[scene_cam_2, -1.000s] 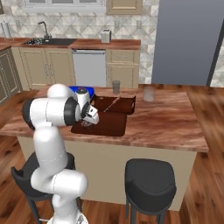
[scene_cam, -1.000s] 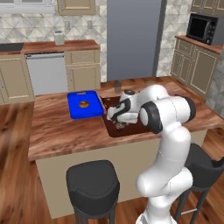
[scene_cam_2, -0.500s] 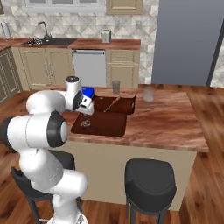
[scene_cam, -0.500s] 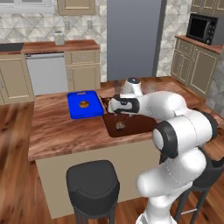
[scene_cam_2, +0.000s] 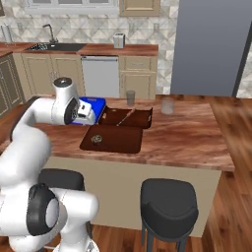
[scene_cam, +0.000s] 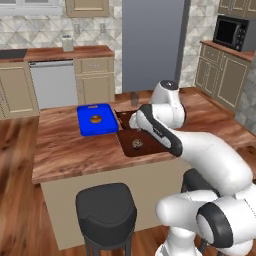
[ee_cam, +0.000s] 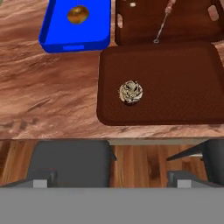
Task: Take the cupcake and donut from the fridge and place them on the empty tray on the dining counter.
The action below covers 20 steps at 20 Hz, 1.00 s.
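Note:
The cupcake (ee_cam: 131,92) stands alone on the left part of the dark brown tray (ee_cam: 179,92) on the dining counter (ee_cam: 48,92). The two base views show the same cupcake (scene_cam: 136,144) (scene_cam_2: 97,139) on the tray (scene_cam: 150,148) (scene_cam_2: 120,140). My gripper (ee_cam: 111,181) hovers above the counter's near edge, open, its fingertips (ee_cam: 41,183) wide apart with nothing between them. The hand (scene_cam: 137,120) (scene_cam_2: 84,112) hangs over the tray's left end. The fridge (scene_cam: 150,45) (scene_cam_2: 211,44) stands behind the counter with its doors closed. The donut is on the blue tray.
A bright blue tray (ee_cam: 76,24) with a brown pastry (ee_cam: 78,14) lies left of the brown tray. A second brown tray (ee_cam: 170,22) holding a thin utensil lies behind it. Two glasses (scene_cam_2: 130,97) (scene_cam_2: 167,106) stand farther back. Black stools (scene_cam: 106,205) (scene_cam_2: 170,202) sit below the counter edge.
The hand has lifted up from the brown tray and the arm has folded back toward its base. The cupcake has stayed where it was on the tray.

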Tool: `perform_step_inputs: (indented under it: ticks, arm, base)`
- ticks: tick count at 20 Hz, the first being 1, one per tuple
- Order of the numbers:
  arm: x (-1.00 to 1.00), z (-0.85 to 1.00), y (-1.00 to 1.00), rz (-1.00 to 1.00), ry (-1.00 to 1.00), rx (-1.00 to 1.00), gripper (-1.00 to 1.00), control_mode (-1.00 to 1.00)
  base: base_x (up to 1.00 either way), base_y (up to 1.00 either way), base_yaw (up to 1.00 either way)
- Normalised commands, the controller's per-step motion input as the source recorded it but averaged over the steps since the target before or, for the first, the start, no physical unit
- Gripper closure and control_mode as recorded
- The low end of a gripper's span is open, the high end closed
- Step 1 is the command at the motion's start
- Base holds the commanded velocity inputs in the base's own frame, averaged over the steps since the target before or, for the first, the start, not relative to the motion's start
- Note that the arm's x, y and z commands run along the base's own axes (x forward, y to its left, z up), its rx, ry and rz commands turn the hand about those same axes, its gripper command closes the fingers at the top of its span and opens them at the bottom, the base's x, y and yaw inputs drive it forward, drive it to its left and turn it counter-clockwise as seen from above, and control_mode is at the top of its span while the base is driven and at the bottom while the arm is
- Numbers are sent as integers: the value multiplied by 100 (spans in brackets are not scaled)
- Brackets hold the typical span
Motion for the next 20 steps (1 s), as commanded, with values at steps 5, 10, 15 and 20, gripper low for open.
perform_step_inputs:
  ticks: [5, 10, 15, 20]
  arm:
    - [-100, 75, 0, 3, -5, 0, -100, -100]
    - [-100, 74, 0, 0, -1, 0, -100, -100]
    - [-100, 47, -5, 0, -2, 0, -100, -100]
    - [-78, 49, -15, 0, -11, 0, -100, -100]
  base:
    - [0, 0, 0]
    - [0, 0, 0]
    - [0, 0, 0]
    - [0, 0, 0]
